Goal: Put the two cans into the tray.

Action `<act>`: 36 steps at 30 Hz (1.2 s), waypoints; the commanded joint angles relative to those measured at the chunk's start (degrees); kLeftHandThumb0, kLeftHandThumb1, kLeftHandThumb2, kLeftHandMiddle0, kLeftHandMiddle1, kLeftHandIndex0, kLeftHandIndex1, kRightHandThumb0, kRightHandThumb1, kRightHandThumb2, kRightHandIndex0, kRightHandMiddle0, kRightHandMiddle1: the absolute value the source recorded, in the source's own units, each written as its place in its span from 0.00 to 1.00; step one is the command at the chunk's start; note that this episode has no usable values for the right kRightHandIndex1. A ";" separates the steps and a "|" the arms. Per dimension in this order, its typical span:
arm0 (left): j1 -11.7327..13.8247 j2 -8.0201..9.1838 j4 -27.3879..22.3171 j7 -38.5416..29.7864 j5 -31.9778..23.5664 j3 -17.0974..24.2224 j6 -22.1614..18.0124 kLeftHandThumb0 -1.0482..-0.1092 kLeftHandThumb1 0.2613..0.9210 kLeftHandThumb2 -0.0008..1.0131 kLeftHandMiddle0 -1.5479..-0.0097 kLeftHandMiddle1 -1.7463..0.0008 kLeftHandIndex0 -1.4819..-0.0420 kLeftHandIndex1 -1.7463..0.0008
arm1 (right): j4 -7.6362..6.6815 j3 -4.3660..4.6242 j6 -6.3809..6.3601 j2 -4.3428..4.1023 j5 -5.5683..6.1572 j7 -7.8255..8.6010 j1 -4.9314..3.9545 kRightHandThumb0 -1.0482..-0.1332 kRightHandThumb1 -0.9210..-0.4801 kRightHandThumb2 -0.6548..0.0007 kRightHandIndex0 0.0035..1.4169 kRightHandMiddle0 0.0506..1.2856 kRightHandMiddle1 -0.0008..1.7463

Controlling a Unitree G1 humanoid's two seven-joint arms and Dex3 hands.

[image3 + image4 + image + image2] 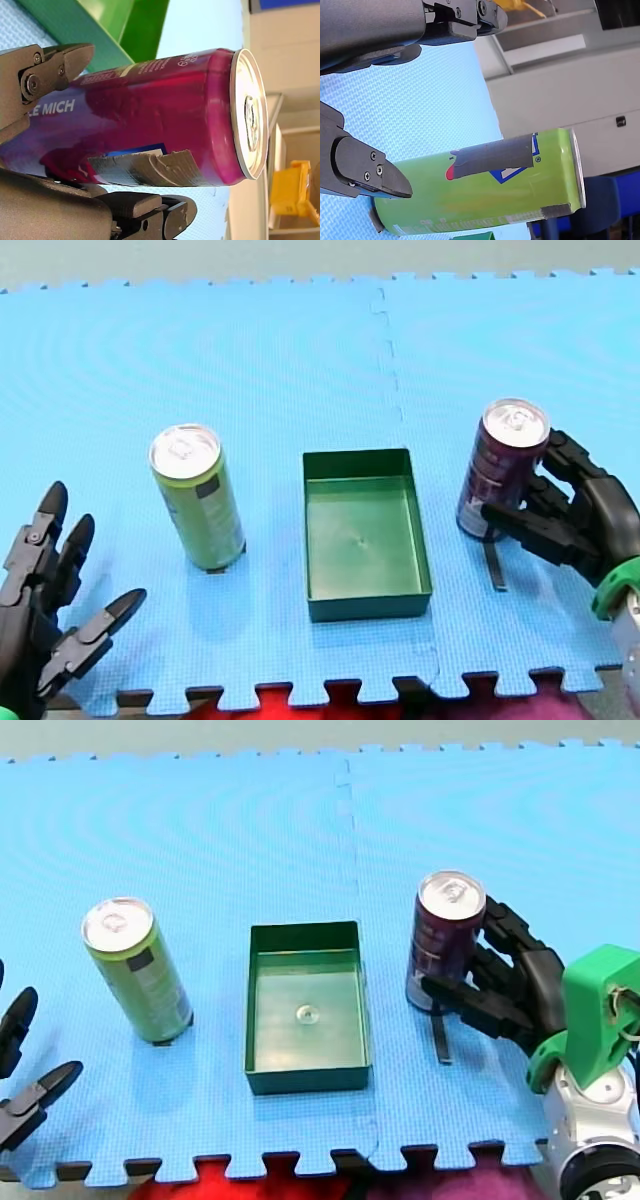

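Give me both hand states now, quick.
Left hand: open, at the mat's near-left corner.
Right hand: open beside the purple can, which stands on the mat.

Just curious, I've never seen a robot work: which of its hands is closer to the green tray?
Right. The right hand is beside the purple can just right of the tray; the left hand is at the near left, beyond the green can.

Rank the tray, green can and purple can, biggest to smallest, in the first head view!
1. Tray.
2 and 3. Green can and purple can look alike, so no ranking.
Right hand is beside the purple can; left hand is at the near left.
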 commanded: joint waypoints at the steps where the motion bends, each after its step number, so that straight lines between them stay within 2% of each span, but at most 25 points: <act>1: 0.10 0.23 -0.15 -0.09 -0.35 0.04 0.15 0.00 0.91 0.00 0.86 1.00 0.94 1.00 | 0.04 0.09 -0.23 0.04 -0.13 -0.24 -0.40 0.00 0.28 0.98 0.22 0.18 0.00; 6: 0.18 0.27 -0.21 -0.22 -0.44 0.07 0.27 0.00 0.91 0.00 0.86 1.00 0.94 1.00 | 0.16 0.46 -0.13 0.07 -0.64 -1.38 -0.65 0.00 0.27 0.98 0.22 0.18 0.00; 13: 0.32 0.43 -0.42 -0.32 -0.38 0.04 0.28 0.00 0.91 0.00 0.86 1.00 0.94 1.00 | 0.21 1.12 0.00 0.30 -1.70 -4.01 -1.20 0.00 0.26 0.99 0.22 0.18 0.00; 14: 0.34 0.45 -0.45 -0.32 -0.38 0.04 0.29 0.00 0.91 0.00 0.86 1.00 0.94 1.00 | 0.21 1.16 0.08 0.38 -1.79 -4.38 -1.30 0.00 0.30 0.99 0.22 0.18 0.00; 15: 0.36 0.46 -0.47 -0.31 -0.37 0.05 0.29 0.00 0.91 0.00 0.86 1.00 0.94 1.00 | 0.22 1.17 0.18 0.47 -1.83 -4.69 -1.40 0.00 0.39 1.00 0.22 0.17 0.00; 18: 0.40 0.48 -0.48 -0.25 -0.36 0.06 0.28 0.00 0.91 0.00 0.86 1.00 0.94 1.00 | 0.44 1.00 0.97 0.85 -1.72 -5.22 -1.77 0.00 0.53 1.00 0.22 0.17 0.00; 20: 0.42 0.51 -0.51 -0.25 -0.37 0.07 0.30 0.00 0.91 0.00 0.86 1.00 0.94 1.00 | 0.67 0.51 1.46 1.16 -1.25 -5.24 -1.85 0.00 0.62 1.00 0.21 0.17 0.00; 22: 0.43 0.53 -0.53 -0.28 -0.39 0.07 0.34 0.00 0.91 0.00 0.86 1.00 0.94 1.00 | 0.84 -0.11 1.73 1.35 -0.62 -4.96 -1.84 0.00 0.66 1.00 0.20 0.17 0.00; 25: 0.41 0.53 -0.56 -0.36 -0.44 0.07 0.39 0.00 0.91 0.00 0.86 1.00 0.94 1.00 | 1.09 -0.69 2.07 1.25 -0.08 -4.43 -1.82 0.00 0.68 1.00 0.19 0.17 0.00; 36: 0.01 0.60 -0.65 -1.44 -1.39 0.29 1.13 0.00 0.90 0.00 0.86 1.00 0.94 1.00 | 1.59 -1.84 3.37 1.12 0.38 -2.61 -2.20 0.00 0.73 1.00 0.16 0.16 0.00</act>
